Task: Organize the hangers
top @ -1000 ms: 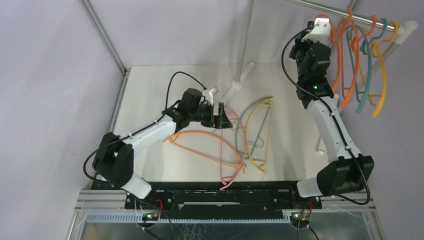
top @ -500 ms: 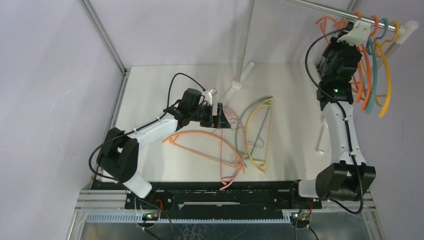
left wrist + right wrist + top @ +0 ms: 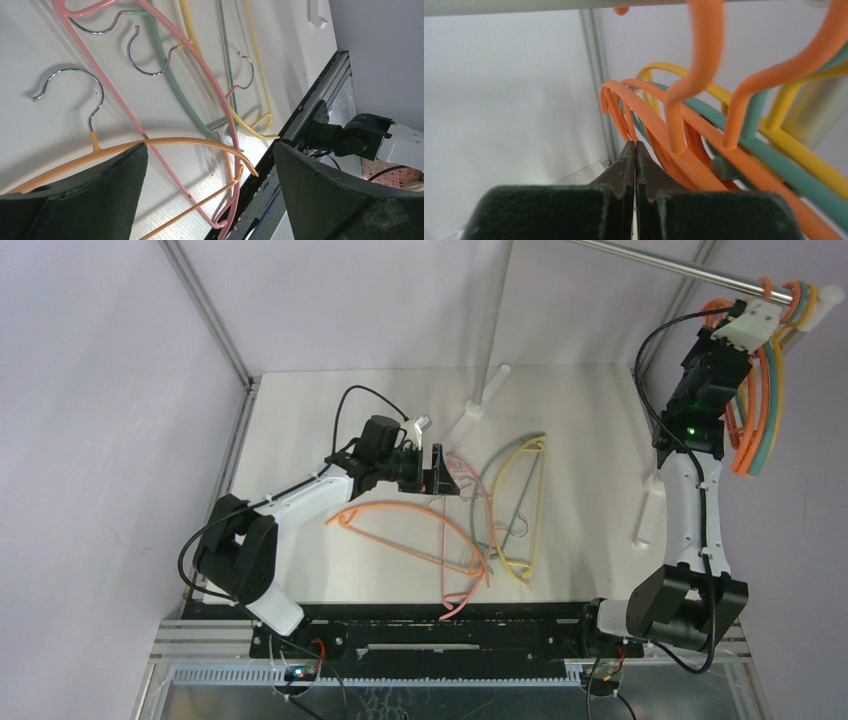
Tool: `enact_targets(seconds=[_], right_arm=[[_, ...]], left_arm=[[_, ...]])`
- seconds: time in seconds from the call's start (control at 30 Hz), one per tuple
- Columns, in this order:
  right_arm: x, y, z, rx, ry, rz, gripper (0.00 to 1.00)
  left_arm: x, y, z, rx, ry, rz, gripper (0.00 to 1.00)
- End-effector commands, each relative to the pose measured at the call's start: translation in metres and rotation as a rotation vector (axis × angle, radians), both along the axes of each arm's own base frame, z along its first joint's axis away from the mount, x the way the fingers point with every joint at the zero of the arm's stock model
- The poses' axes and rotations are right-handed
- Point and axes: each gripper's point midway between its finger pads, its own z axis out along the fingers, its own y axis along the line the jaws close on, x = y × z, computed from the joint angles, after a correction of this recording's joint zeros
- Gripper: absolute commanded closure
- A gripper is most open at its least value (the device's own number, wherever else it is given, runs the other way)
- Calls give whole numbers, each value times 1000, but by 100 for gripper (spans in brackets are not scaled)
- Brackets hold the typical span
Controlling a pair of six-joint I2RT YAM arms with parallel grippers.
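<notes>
Left gripper (image 3: 442,472), spread wide, is the nearer arm; the orange hanger (image 3: 190,141) lies crosswise just ahead. Right gripper (image 3: 634,150), pressed shut, is well apart.

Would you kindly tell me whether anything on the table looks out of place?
Yes: the pink hanger, orange hanger, pale green hanger and yellow hanger, thin plastic with metal hooks, lie crossed in a heap on the white table, whereas the other hangers hang from the steel rail.
</notes>
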Motion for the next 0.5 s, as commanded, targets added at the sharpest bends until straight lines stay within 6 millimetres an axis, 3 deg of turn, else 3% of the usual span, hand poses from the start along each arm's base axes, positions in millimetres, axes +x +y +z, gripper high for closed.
enact_targets(seconds=[0.0, 0.1, 0.2, 0.47], right_arm=[[-39, -26, 18, 9, -58, -126, 100], [-41, -25, 16, 12, -45, -99, 100], [-36, -9, 15, 10, -27, 2, 98], [-38, 30, 19, 20, -10, 208, 68]], left_arm=[[3, 1, 13, -33, -63, -25, 1], [4, 3, 12, -32, -60, -24, 1], [4, 3, 11, -32, -59, -27, 1], [5, 2, 10, -38, -63, -29, 1]])
